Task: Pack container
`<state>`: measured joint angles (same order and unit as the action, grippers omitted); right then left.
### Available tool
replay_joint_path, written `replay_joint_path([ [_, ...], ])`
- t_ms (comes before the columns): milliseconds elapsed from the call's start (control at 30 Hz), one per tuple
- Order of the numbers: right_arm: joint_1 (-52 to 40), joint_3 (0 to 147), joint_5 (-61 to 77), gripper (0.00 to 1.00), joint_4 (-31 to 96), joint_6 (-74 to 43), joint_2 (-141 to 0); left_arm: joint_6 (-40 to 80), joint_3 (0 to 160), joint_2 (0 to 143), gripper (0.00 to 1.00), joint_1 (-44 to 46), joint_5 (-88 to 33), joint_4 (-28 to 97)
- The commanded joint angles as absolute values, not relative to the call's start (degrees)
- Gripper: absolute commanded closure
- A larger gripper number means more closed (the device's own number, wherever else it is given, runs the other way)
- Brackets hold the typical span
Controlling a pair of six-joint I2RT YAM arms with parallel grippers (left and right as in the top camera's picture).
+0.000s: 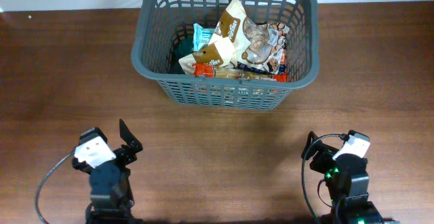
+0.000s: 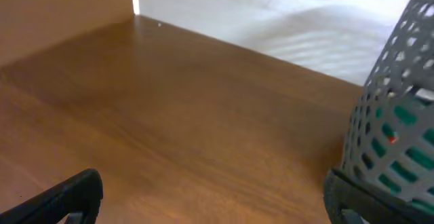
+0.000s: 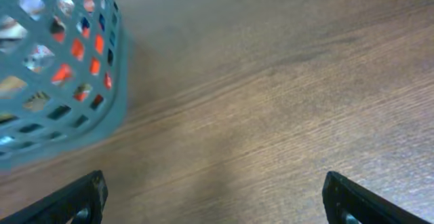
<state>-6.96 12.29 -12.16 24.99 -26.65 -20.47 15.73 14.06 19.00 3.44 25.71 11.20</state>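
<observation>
The dark grey lattice-sided container [image 1: 152, 44] stands at the back middle of the table, holding several snack packets [image 1: 234, 44]. Its wall shows at the right of the left wrist view [image 2: 397, 115] and at the upper left of the right wrist view [image 3: 61, 108]. My left gripper [image 1: 125, 142] is open and empty near the front left, well short of the container; its fingers frame bare wood in the left wrist view [image 2: 213, 200]. My right gripper [image 1: 319, 149] is open and empty near the front right, its fingers wide apart over bare wood in the right wrist view [image 3: 213, 197].
The wooden table [image 1: 217, 149] stretches between both arms and the container. A pale wall or floor lies beyond the table's far edge in the left wrist view [image 2: 271, 13]. Cables trail from both arm bases at the front.
</observation>
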Motion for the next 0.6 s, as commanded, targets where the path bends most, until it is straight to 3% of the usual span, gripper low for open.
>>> replay_joint_path([
  [0, -6.7, 9.4, -14.2, 0.01, 24.2, -25.5, -20.1, 18.7, 10.1, 18.8, 0.01, 3.6, 25.7, 9.3],
  [567, -6.7, 6.8, -15.3, 0.01, 22.9, -25.3, -21.9, 18.8, 2.2, 19.4, 0.01, 3.6, 25.5, 6.6],
])
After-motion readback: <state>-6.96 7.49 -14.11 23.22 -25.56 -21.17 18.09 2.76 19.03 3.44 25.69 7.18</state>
